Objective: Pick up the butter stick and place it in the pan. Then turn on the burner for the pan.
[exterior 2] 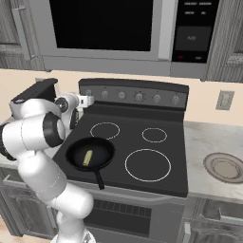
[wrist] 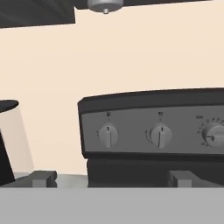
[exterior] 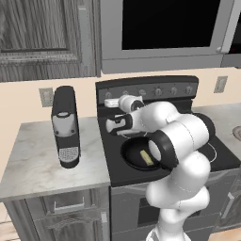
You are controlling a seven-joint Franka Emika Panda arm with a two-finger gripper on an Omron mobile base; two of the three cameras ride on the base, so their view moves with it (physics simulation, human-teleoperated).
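Butter stick (exterior 2: 88, 157) already lies in the pan (exterior 2: 90, 153) on the front left burner, so with jaws spread wide and empty, the gripper (wrist: 111, 179) faces the left knob (wrist: 108, 134) (small, stiff, likely slick; pinch its ridge).

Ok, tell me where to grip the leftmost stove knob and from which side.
Grip the leftmost knob across its raised vertical ridge, one of the fingers each side, coming straight at the stove panel from the front. The open gripper already faces the panel, its fingers level, so the ridge should fit between them.
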